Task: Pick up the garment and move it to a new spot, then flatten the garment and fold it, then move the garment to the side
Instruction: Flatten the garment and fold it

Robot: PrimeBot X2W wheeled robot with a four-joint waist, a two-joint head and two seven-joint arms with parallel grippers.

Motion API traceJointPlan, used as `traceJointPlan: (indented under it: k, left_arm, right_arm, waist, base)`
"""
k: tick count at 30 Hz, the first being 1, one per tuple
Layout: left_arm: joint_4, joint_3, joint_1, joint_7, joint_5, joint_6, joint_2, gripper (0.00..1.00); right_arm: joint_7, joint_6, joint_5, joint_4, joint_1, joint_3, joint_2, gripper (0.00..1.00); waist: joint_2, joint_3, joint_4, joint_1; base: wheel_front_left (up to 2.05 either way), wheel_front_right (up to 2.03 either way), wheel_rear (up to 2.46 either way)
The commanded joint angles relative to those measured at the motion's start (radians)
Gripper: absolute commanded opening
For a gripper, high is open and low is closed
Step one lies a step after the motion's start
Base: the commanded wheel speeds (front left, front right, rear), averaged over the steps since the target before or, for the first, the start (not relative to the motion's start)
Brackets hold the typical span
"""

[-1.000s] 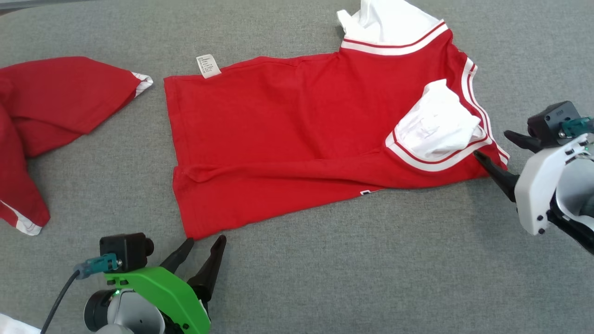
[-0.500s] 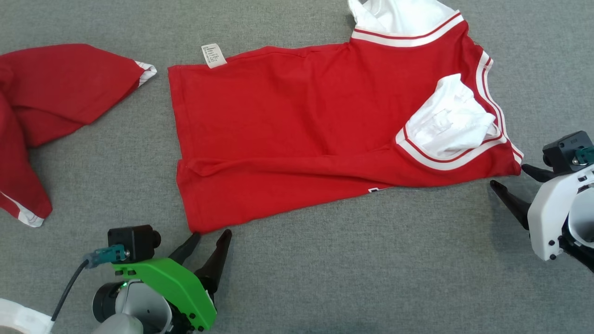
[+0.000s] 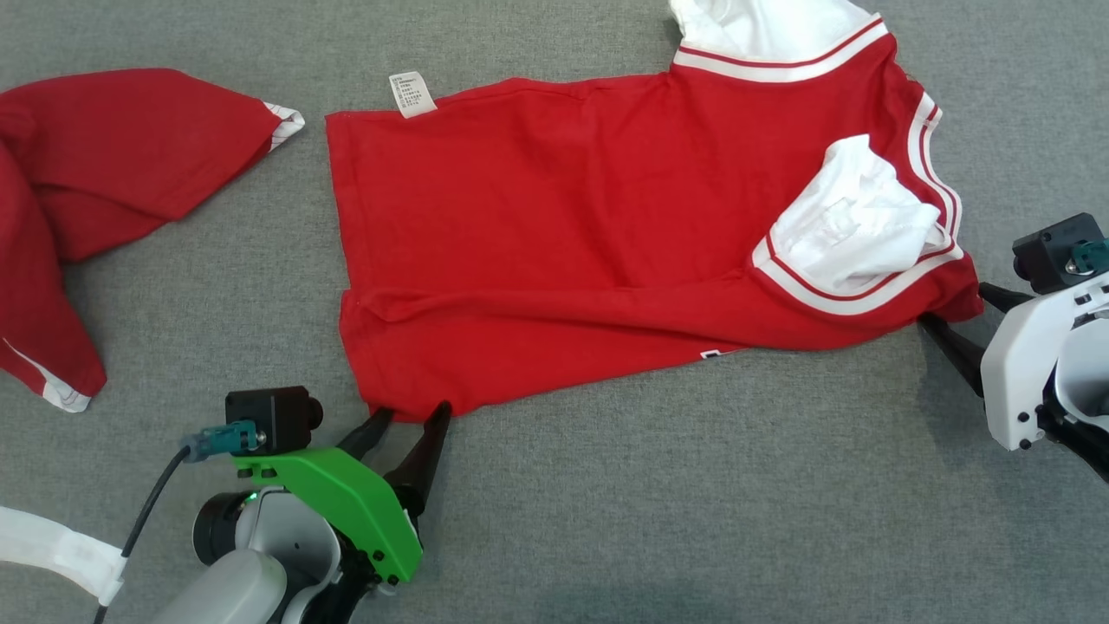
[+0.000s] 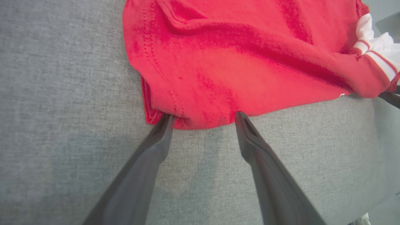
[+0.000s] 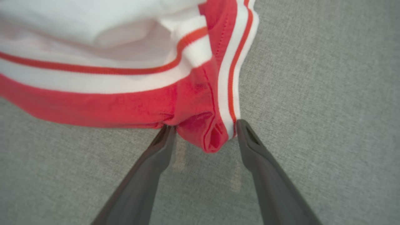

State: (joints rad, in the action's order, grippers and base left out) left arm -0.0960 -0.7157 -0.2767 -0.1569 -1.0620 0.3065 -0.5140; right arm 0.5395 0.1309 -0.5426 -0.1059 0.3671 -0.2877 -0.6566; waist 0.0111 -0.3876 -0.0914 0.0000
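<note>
The garment [image 3: 554,234] is a red shirt with white sleeves and red-and-white striped trim, lying spread on the grey surface. My left gripper [image 3: 414,412] is open at its near left hem corner. In the left wrist view the fingertips [image 4: 239,117] straddle that corner of the garment [image 4: 218,62], which bulges between them. My right gripper [image 3: 953,305] is open at the shirt's near right corner, by the striped collar. In the right wrist view a folded red tip of the garment [image 5: 125,103] sits between the open fingers of the right gripper [image 5: 205,125].
A second red garment [image 3: 104,173] lies crumpled at the far left. A white care label [image 3: 413,94] sticks out from the shirt's far hem. A white strip [image 3: 52,546] shows at the bottom left corner. Bare grey surface [image 3: 693,503] stretches between my arms.
The head view has shifted. My left gripper has advanced until its tips straddle the hem corner. My right gripper drew back, then closed in on the shirt's right corner. Both stay open.
</note>
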Motion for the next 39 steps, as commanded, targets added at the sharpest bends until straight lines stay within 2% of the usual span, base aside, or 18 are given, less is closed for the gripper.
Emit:
traceJointPlan:
  k: [1, 2, 3, 4, 5, 6, 7, 8, 9, 10, 15, 25, 33, 39]
  left_arm:
    - [0.005, 0.003, -0.016, 0.001, 0.006, -0.006, 0.001, 1.0]
    - [0.011, 0.002, -0.021, 0.001, 0.008, -0.007, 0.004, 1.0]
    - [0.014, 0.003, -0.025, 0.003, 0.005, -0.009, 0.01, 1.0]
    - [0.016, 0.003, -0.028, 0.002, 0.002, -0.011, 0.013, 1.0]
    - [0.019, 0.002, -0.029, 0.0, 0.001, -0.012, 0.013, 1.0]
    - [0.024, 0.001, -0.032, -0.001, 0.0, -0.015, 0.014, 1.0]
    - [0.03, 0.005, -0.035, 0.003, -0.004, -0.015, 0.019, 0.84]
    - [0.037, 0.007, -0.038, 0.006, -0.006, -0.018, 0.022, 0.45]
    - [0.045, 0.007, -0.041, 0.009, -0.008, -0.022, 0.024, 0.19]
    - [0.053, 0.009, -0.041, 0.012, -0.01, -0.027, 0.027, 0.0]
    - [0.055, 0.013, -0.02, 0.016, -0.012, -0.051, -0.005, 0.0]
    - [-0.095, 0.051, 0.078, -0.017, -0.048, -0.034, -0.137, 0.0]
    - [-0.217, 0.039, 0.15, -0.032, -0.077, -0.037, -0.169, 0.0]
    - [-0.273, 0.04, 0.219, -0.034, -0.097, -0.044, -0.223, 0.0]
  right_arm:
    - [0.001, 0.0, 0.004, -0.008, 0.01, -0.002, 0.003, 0.67]
    - [0.001, 0.0, 0.005, -0.015, 0.013, -0.005, 0.006, 0.52]
    - [0.0, 0.0, 0.006, -0.02, 0.017, -0.007, 0.008, 0.42]
    - [0.0, 0.0, 0.004, -0.025, 0.02, -0.007, 0.01, 0.18]
    - [0.002, 0.0, -0.001, -0.029, 0.022, -0.011, 0.011, 0.03]
    - [0.002, 0.0, -0.005, -0.032, 0.024, -0.014, 0.013, 0.0]
    - [0.004, 0.0, -0.012, -0.036, 0.025, -0.017, 0.015, 0.0]
    - [0.007, 0.0, -0.016, -0.039, 0.027, -0.021, 0.016, 0.0]
    - [0.006, 0.0, -0.024, -0.041, 0.03, -0.023, 0.018, 0.0]
    - [0.004, 0.0, -0.032, -0.046, 0.032, -0.023, 0.023, 0.0]
    - [0.013, -0.001, -0.087, -0.083, 0.044, 0.019, 0.049, 0.0]
    - [0.136, -0.001, -0.206, -0.037, 0.05, 0.097, 0.014, 0.0]
    - [0.251, -0.001, -0.264, 0.06, -0.05, 0.159, 0.012, 0.0]
    - [0.368, -0.001, -0.298, 0.181, -0.203, 0.264, -0.005, 0.0]
  waist:
    - [-0.0111, -0.003, -0.001, 0.0]
    - [-0.0111, -0.005, -0.001, 0.0]
    - [-0.0111, -0.007, -0.002, 0.0]
    - [-0.0111, -0.008, -0.002, 0.0]
    - [-0.0111, -0.01, -0.003, 0.0]
    - [-0.0111, -0.011, -0.003, 0.0]
    - [-0.0111, -0.012, -0.003, 0.0]
    - [-0.0111, -0.013, -0.003, 0.0]
    - [-0.0111, -0.013, -0.003, 0.0]
    - [-0.0111, -0.013, -0.003, 0.0]
    - [-0.0111, 0.001, 0.002, 0.0]
    - [-0.0111, 0.043, 0.01, 0.0]
    - [-0.0111, 0.074, 0.009, 0.0]
    - [-0.0111, 0.095, 0.016, 0.0]
  base:
    - [0.0, 0.0, 0.0]
    - [0.0, 0.0, 0.0]
    - [0.0, 0.0, 0.0]
    - [0.0, 0.0, 0.0]
    - [0.0, 0.0, 0.0]
    - [0.0, 0.0, 0.0]
    - [0.0, 0.0, 0.0]
    - [0.0, 0.0, 0.0]
    - [0.0, 0.0, 0.0]
    - [0.0, 0.0, 0.0]
    - [0.0, 0.0, 0.0]
    - [0.0, 0.0, 0.0]
    - [0.0, 0.0, 0.0]
    - [0.0, 0.0, 0.0]
